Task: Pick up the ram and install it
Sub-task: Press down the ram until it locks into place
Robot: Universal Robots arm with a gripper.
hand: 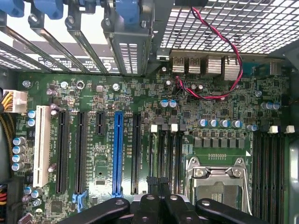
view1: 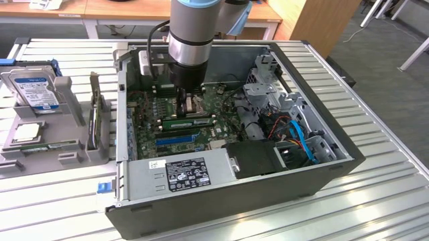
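Note:
A long, narrow green ram [view1: 188,122] stands on edge in a memory slot on the motherboard [view1: 221,100] inside the open computer case [view1: 268,196]. My gripper [view1: 186,104] reaches down into the case and hangs just behind that stick, close over the board. In the wrist view the two black fingertips [hand: 152,181] are pressed together with nothing visible between them, so my gripper [hand: 158,181] is shut. They hover by the black memory slots [hand: 164,149] next to the metal CPU socket [hand: 215,182]. The ram's thin green edge shows just ahead of the fingertips in the wrist view.
A grey holder [view1: 74,100] at the exterior view's left carries a hard drive [view1: 32,88], a chip [view1: 25,131], an upright expansion card [view1: 94,118] and another narrow green stick [view1: 48,146]. A power supply [view1: 181,173], blue cables [view1: 302,140] and a drive cage [view1: 268,95] crowd the case. A blue slot [hand: 117,154] runs beside black ones.

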